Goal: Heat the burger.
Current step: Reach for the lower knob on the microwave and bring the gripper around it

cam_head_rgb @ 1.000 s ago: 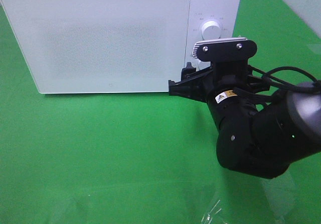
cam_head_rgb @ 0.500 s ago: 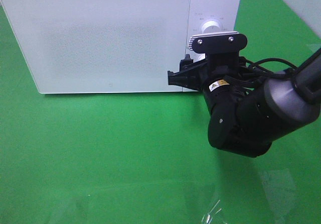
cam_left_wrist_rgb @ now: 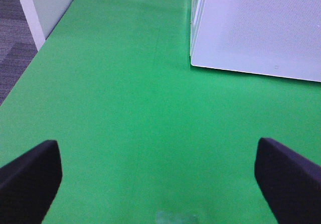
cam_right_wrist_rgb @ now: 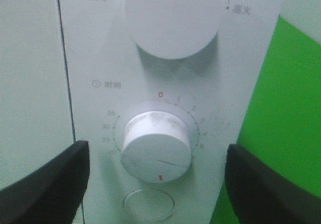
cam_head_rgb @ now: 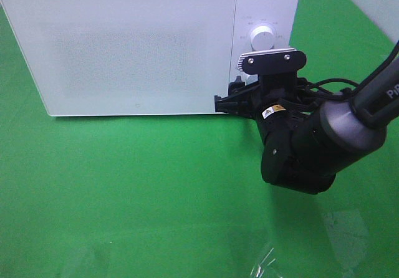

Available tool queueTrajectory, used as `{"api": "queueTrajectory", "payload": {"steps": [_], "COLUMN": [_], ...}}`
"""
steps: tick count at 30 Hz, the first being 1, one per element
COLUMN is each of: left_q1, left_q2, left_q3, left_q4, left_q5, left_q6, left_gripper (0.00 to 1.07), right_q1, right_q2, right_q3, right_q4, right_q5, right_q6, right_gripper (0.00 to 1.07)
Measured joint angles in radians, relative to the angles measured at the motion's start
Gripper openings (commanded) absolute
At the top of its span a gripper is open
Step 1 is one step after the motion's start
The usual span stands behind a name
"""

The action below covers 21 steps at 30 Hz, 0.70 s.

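The burger is out of view. A white microwave [cam_head_rgb: 137, 47] stands at the back of the green cloth with its door shut. My right gripper [cam_head_rgb: 225, 101] is at its control panel, jaws open. In the right wrist view the right gripper [cam_right_wrist_rgb: 156, 181] has one dark finger [cam_right_wrist_rgb: 45, 184] on each side of the lower timer dial [cam_right_wrist_rgb: 156, 146], neither touching it. The upper power dial [cam_right_wrist_rgb: 173, 18] sits above. My left gripper [cam_left_wrist_rgb: 160, 179] hangs open over bare green cloth, with the microwave's lower front corner [cam_left_wrist_rgb: 261, 28] ahead of it.
A round button [cam_right_wrist_rgb: 149, 205] sits under the timer dial. Crumpled clear plastic [cam_head_rgb: 265, 265] lies near the front edge. In the left wrist view a white panel [cam_left_wrist_rgb: 45, 3] and grey floor [cam_left_wrist_rgb: 15, 48] border the cloth's side edge.
My right arm's rear links have swung up and to the right, and the gripper has shifted slightly right along the panel. The jaws stay equally wide.
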Motion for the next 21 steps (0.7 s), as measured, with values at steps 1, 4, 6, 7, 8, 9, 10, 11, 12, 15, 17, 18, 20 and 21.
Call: {"api": "queueTrajectory", "payload": {"steps": [1,4,6,7,8,9,10,11,12,15,17,18,20,21], "left_q1": [0.0,0.0,0.0,0.0,0.0,0.0,0.0,0.0,0.0,0.0,0.0,0.0,0.0,0.0], "left_q2": [0.0,0.0,0.0,0.0,0.0,0.0,0.0,0.0,0.0,0.0,0.0,0.0,0.0,0.0], "left_q3": [0.0,0.0,0.0,0.0,0.0,0.0,0.0,0.0,0.0,0.0,0.0,0.0,0.0,0.0], "left_q4": [0.0,0.0,0.0,0.0,0.0,0.0,0.0,0.0,0.0,0.0,0.0,0.0,0.0,0.0], "left_q5": [0.0,0.0,0.0,0.0,0.0,0.0,0.0,0.0,0.0,0.0,0.0,0.0,0.0,0.0], "left_q6": [0.0,0.0,0.0,0.0,0.0,0.0,0.0,0.0,0.0,0.0,0.0,0.0,0.0,0.0], "left_gripper": [0.97,0.97,0.97,0.97,0.97,0.97,0.97,0.97,0.97,0.97,0.97,0.97,0.97,0.97], "right_q1": [0.0,0.0,-0.005,-0.005,-0.016,-0.026,-0.026,-0.03,-0.03,-0.036,-0.036,-0.036,-0.035,-0.035], "right_q2": [0.003,0.006,0.007,0.007,0.007,0.007,0.007,0.007,0.007,0.007,0.01,0.014,0.027,0.027], "right_q3": [-0.007,-0.022,-0.028,-0.028,-0.028,-0.031,-0.031,-0.035,-0.035,-0.053,-0.058,-0.063,-0.066,-0.066], "right_q4": [-0.002,-0.01,-0.013,-0.013,-0.017,-0.017,-0.017,-0.017,-0.017,-0.028,-0.033,-0.036,-0.036,-0.036], "right_q5": [0.002,0.007,0.008,0.008,0.008,0.009,0.009,0.01,0.01,0.016,0.021,0.027,0.028,0.028], "right_q6": [0.003,0.003,0.003,0.003,0.004,0.004,0.004,0.004,0.004,0.005,0.005,0.005,0.005,0.005], "right_gripper": [0.73,0.73,0.73,0.73,0.73,0.73,0.73,0.73,0.73,0.73,0.73,0.73,0.73,0.73]}}
